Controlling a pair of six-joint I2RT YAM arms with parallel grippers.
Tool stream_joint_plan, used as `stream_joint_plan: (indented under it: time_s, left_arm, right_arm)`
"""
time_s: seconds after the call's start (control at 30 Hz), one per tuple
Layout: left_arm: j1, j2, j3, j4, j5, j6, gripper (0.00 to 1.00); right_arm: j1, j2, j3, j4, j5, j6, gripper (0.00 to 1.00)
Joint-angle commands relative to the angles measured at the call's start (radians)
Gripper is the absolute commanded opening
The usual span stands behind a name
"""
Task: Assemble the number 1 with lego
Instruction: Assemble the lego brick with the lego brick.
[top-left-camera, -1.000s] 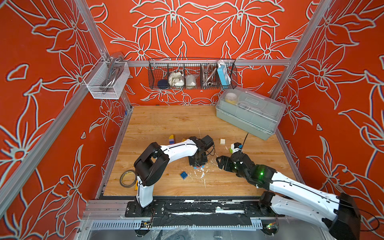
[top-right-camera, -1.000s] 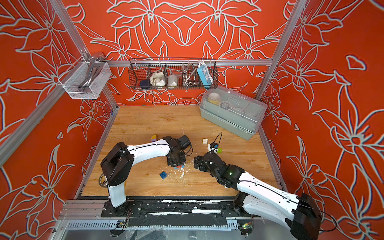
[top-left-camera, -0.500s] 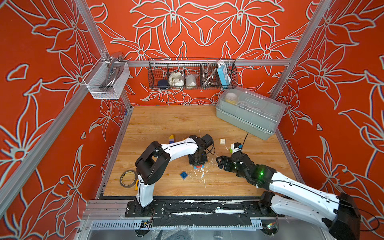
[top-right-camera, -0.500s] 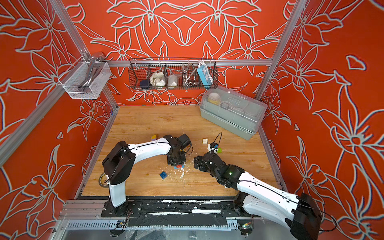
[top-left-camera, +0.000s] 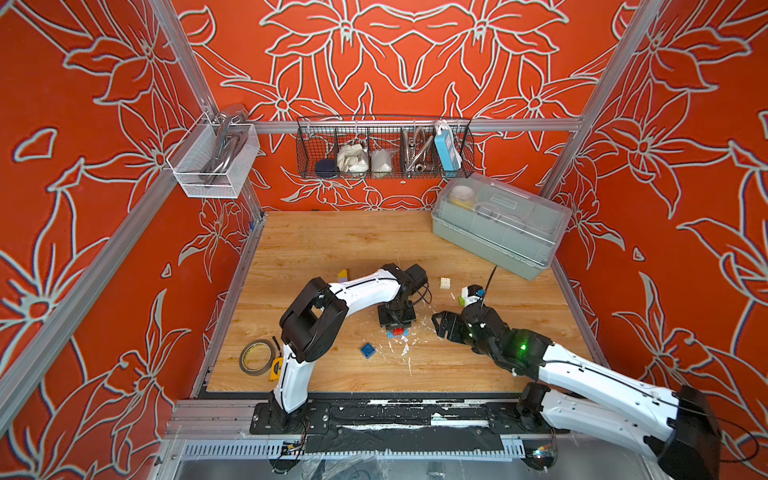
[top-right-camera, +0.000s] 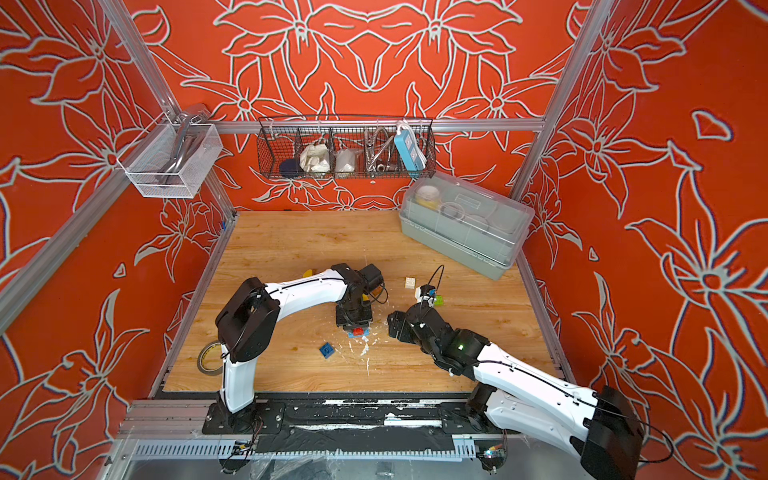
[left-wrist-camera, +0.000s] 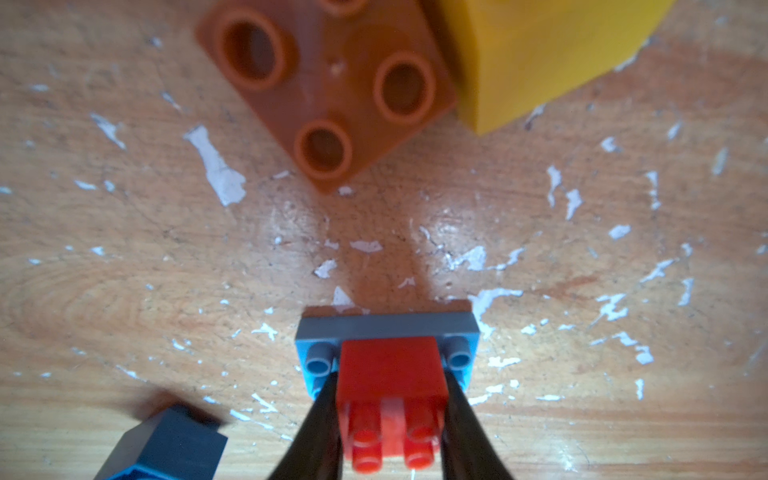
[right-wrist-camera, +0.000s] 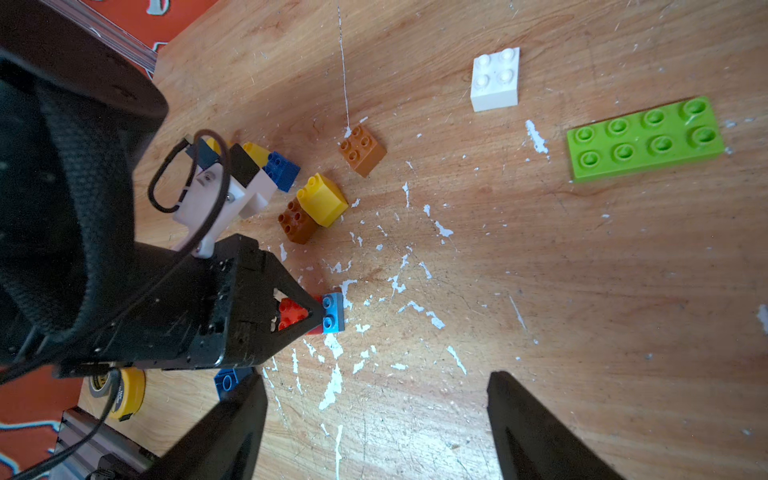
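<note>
So the red square brick (left-wrist-camera: 392, 382) is pinched studs-up in the left gripper (left-wrist-camera: 390, 388). It's sitting on a light blue flat plate (left-wrist-camera: 386, 328) whose studs poke out either side. Just past the fingertips, a brown brick (left-wrist-camera: 328, 83) touches a yellow one (left-wrist-camera: 540, 54). A dark blue brick (left-wrist-camera: 166, 444) lies right beside that gripper. A white brick (right-wrist-camera: 494, 79) and a lime plate (right-wrist-camera: 644, 139) lie flat, well ahead of the right gripper (right-wrist-camera: 374, 382).

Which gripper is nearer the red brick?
Left. The left gripper is shut on the red brick, over a light blue plate; the right gripper stands open, off to one side, not touching it.
</note>
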Motion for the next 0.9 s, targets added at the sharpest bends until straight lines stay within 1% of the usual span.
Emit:
stream_joint_plan:
  time_s: [0.0,0.07,0.2,0.3,0.37,0.7,0.87]
  left_arm:
    - [0.004,0.079,-0.053,0.004,0.004,0.009,0.32]
    - [0.005,0.072,-0.045,-0.003,-0.002,0.009,0.39]
    - [0.009,0.053,-0.029,-0.021,-0.023,0.006,0.56]
    - [0.009,0.041,-0.017,-0.037,-0.037,0.004,0.66]
    - [0.009,0.032,-0.008,-0.047,-0.046,0.006,0.69]
    - [0.009,-0.001,0.109,-0.156,-0.124,0.023,0.70]
    - [0.009,-0.012,0.123,-0.180,-0.137,0.017,0.68]
  right_arm:
    - [-0.008,-0.008,-0.002,0.002,0.005,-0.011,0.88]
    - [-0.008,-0.007,-0.003,0.001,0.006,-0.010,0.88]
    - [-0.008,-0.009,-0.003,-0.001,0.007,-0.011,0.88]
    - [-0.009,-0.010,-0.003,-0.001,0.007,-0.010,0.88]
    - [-0.009,-0.012,-0.002,-0.002,0.007,-0.010,0.88]
    - [-0.007,-0.012,-0.002,-0.002,0.008,-0.009,0.88]
    - [-0.008,-0.015,-0.003,-0.004,0.009,-0.009,0.88]
